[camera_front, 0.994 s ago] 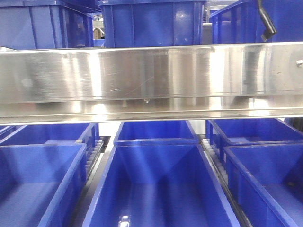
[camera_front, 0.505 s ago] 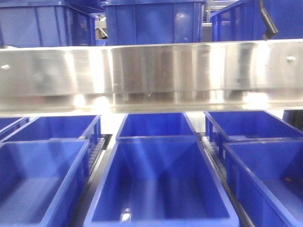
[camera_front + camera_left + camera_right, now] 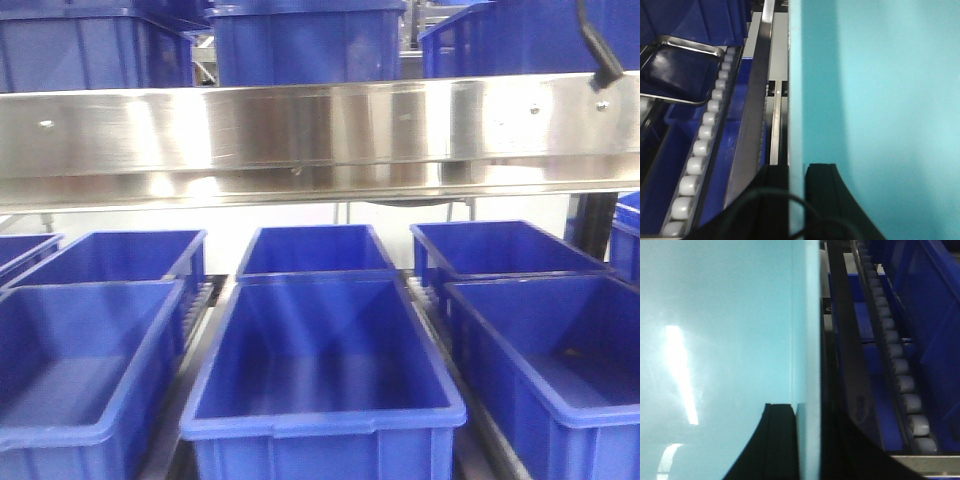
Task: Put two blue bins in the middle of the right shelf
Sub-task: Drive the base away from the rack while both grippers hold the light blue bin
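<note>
All bins plain royal blue, no markings: centre bin (image 3: 320, 418), left bin (image 3: 90, 430), right bin (image 3: 540, 300), upper-tier bins (image 3: 300, 45) too. Shelf beam (image 3: 320, 135) brushed silver w/ brownish reflections & white glare spots. In wrist cams the centre bin's wall (image 3: 880, 100) washes out to pale cyan, w/ a white light streak on R side. Rollers (image 3: 700, 145) white-grey. L gripper (image 3: 796, 172) & R gripper (image 3: 809, 412) fingers matte black. Wire loop (image 3: 690, 50) black.

Left gripper (image 3: 796, 172) and right gripper (image 3: 808, 412) each pinch a bin wall (image 3: 880, 100)
</note>
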`<action>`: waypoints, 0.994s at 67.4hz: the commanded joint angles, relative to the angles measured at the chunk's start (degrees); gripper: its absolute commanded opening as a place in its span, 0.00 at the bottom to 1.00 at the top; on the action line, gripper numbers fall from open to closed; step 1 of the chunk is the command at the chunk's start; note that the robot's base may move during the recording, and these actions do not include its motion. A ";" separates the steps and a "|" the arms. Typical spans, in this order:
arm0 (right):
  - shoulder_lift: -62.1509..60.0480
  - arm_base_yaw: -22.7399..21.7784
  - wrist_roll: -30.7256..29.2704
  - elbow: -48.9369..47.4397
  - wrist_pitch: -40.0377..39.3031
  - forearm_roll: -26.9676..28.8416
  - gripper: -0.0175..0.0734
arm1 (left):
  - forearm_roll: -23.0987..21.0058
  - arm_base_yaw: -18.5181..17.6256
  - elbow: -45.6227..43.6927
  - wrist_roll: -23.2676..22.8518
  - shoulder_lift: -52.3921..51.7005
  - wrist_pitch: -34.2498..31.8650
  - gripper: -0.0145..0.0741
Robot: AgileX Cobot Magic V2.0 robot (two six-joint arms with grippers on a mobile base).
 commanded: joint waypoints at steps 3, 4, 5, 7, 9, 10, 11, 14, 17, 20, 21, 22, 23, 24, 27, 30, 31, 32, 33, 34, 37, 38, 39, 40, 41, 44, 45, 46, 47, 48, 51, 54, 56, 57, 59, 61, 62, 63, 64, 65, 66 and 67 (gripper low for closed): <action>-1.18 -0.08 -0.12 -1.01 -4.48 -3.14 0.01 | 2.18 -0.11 -0.99 -0.32 -1.31 -3.18 0.04; -1.18 -0.08 -0.12 -1.01 -4.48 -3.14 0.01 | 2.18 -0.11 -0.99 -0.32 -1.31 -3.18 0.04; -1.18 -0.08 -0.12 -1.01 -4.48 -3.14 0.01 | 2.18 -0.11 -0.99 -0.32 -1.31 -3.18 0.04; -1.18 -0.08 -0.12 -1.01 -4.48 -3.14 0.01 | 2.18 -0.11 -0.99 -0.32 -1.31 -3.18 0.04; -1.18 -0.08 -0.12 -1.01 -4.48 -3.14 0.01 | 2.18 -0.11 -0.99 -0.32 -1.31 -3.18 0.04; -1.18 -0.08 -0.12 -1.01 -4.48 -3.14 0.01 | 2.18 -0.11 -0.99 -0.32 -1.31 -3.18 0.04; -1.18 -0.08 -0.12 -1.01 -4.48 -3.14 0.01 | 2.18 -0.11 -0.99 -0.32 -1.31 -3.18 0.04; -1.18 -0.08 -0.12 -1.01 -4.48 -3.14 0.01 | 2.18 -0.11 -0.99 -0.32 -1.31 -3.18 0.04; -1.18 -0.08 -0.12 -1.01 -4.48 -3.14 0.01 | 2.18 -0.11 -0.99 -0.32 -1.31 -3.18 0.04; -1.18 -0.08 -0.12 -1.01 -4.48 -3.14 0.01 | 2.18 -0.11 -0.99 -0.32 -1.31 -3.18 0.04; -1.18 -0.08 -0.12 -1.01 -4.48 -3.14 0.01 | 2.18 -0.11 -0.99 -0.32 -1.31 -3.18 0.04; -1.18 -0.08 -0.12 -1.01 -4.48 -3.14 0.01 | 2.18 -0.11 -0.99 -0.32 -1.31 -3.18 0.04; -1.18 -0.08 -0.12 -1.01 -4.48 -3.14 0.01 | 2.18 -0.11 -0.99 -0.32 -1.31 -3.18 0.04; -1.18 -0.08 -0.12 -1.01 -4.48 -3.14 0.01 | 2.18 -0.11 -0.99 -0.32 -1.31 -3.18 0.04; -1.18 -0.08 -0.12 -1.01 -4.48 -3.14 0.01 | 2.18 -0.11 -0.99 -0.32 -1.31 -3.18 0.04; -1.18 -0.08 -0.12 -1.01 -4.48 -3.14 0.01 | 2.18 -0.11 -0.99 -0.32 -1.31 -3.18 0.04; -1.18 -0.08 -0.12 -1.01 -4.48 -3.14 0.01 | 2.18 -0.11 -0.99 -0.32 -1.31 -3.18 0.04; -1.18 -0.08 -0.12 -1.01 -4.48 -3.14 0.01 | 2.18 -0.11 -0.99 -0.32 -1.31 -3.18 0.04; -1.18 -0.08 -0.12 -1.01 -4.48 -3.14 0.01 | 2.18 -0.11 -0.99 -0.32 -1.31 -3.18 0.04; -1.18 -0.08 -0.12 -1.01 -4.48 -3.14 0.01 | 2.18 -0.11 -0.99 -0.32 -1.31 -3.18 0.04; -1.18 -0.08 -0.12 -1.01 -4.48 -3.14 0.01 | 2.18 -0.11 -0.99 -0.32 -1.31 -3.18 0.04; -1.18 -0.08 -0.12 -1.01 -4.48 -3.14 0.01 | 2.18 -0.11 -0.99 -0.32 -1.31 -3.18 0.04; -1.18 -0.08 -0.12 -1.01 -4.48 -3.14 0.01 | 2.18 -0.11 -0.99 -0.32 -1.31 -3.18 0.04; -1.18 -0.08 -0.12 -1.01 -4.48 -3.14 0.01 | 2.18 -0.11 -0.99 -0.32 -1.31 -3.18 0.04; -1.18 -0.08 -0.12 -1.01 -4.48 -3.14 0.01 | 2.18 -0.11 -0.99 -0.32 -1.31 -3.18 0.04; -1.18 -0.08 -0.12 -1.01 -4.48 -3.14 0.01 | 2.18 -0.11 -0.99 -0.32 -1.31 -3.18 0.04; -1.18 -0.08 -0.12 -1.01 -4.48 -3.14 0.01 | 2.18 -0.11 -0.99 -0.32 -1.31 -3.18 0.04; -1.18 -0.08 -0.12 -1.01 -4.48 -3.14 0.01 | 2.18 -0.11 -0.99 -0.32 -1.31 -3.18 0.04; -1.18 -0.08 -0.12 -1.01 -4.48 -3.14 0.01 | 2.18 -0.11 -0.99 -0.32 -1.31 -3.18 0.04; -1.18 -0.08 -0.12 -1.01 -4.48 -3.14 0.01 | 2.18 -0.11 -0.99 -0.32 -1.31 -3.18 0.04; -1.18 -0.08 -0.12 -1.01 -4.48 -3.14 0.01 | 2.18 -0.11 -0.99 -0.32 -1.31 -3.18 0.04; -1.18 -0.08 -0.12 -1.01 -4.48 -3.14 0.01 | 2.18 -0.11 -0.99 -0.32 -1.31 -3.18 0.04; -1.18 -0.08 -0.12 -1.01 -4.48 -3.14 0.01 | 2.18 -0.11 -0.99 -0.32 -1.31 -3.18 0.04; -1.18 -0.08 -0.12 -1.01 -4.48 -3.14 0.01 | 2.18 -0.11 -0.99 -0.32 -1.31 -3.18 0.04; -1.18 -0.08 -0.12 -1.01 -4.48 -3.14 0.01 | 2.18 -0.11 -0.99 -0.32 -1.31 -3.18 0.04; -1.18 -0.08 -0.12 -1.01 -4.48 -3.14 0.01 | 2.18 -0.11 -0.99 -0.32 -1.31 -3.18 0.04; -1.18 -0.08 -0.12 -1.01 -4.48 -3.14 0.01 | 2.18 -0.11 -0.99 -0.32 -1.31 -3.18 0.04; -1.18 -0.08 -0.12 -1.01 -4.48 -3.14 0.01 | 2.18 -0.11 -0.99 -0.32 -1.31 -3.18 0.04; -1.18 -0.08 -0.12 -1.01 -4.48 -3.14 0.01 | 2.18 -0.11 -0.99 -0.32 -1.31 -3.18 0.04; -1.18 -0.08 -0.12 -1.01 -4.48 -3.14 0.01 | 2.18 -0.11 -0.99 -0.32 -1.31 -3.18 0.04; -1.18 -0.08 -0.12 -1.01 -4.48 -3.14 0.01 | 2.18 -0.11 -0.99 -0.32 -1.31 -3.18 0.04; -1.18 -0.08 -0.12 -1.01 -4.48 -3.14 0.01 | 2.18 -0.11 -0.99 -0.32 -1.31 -3.18 0.04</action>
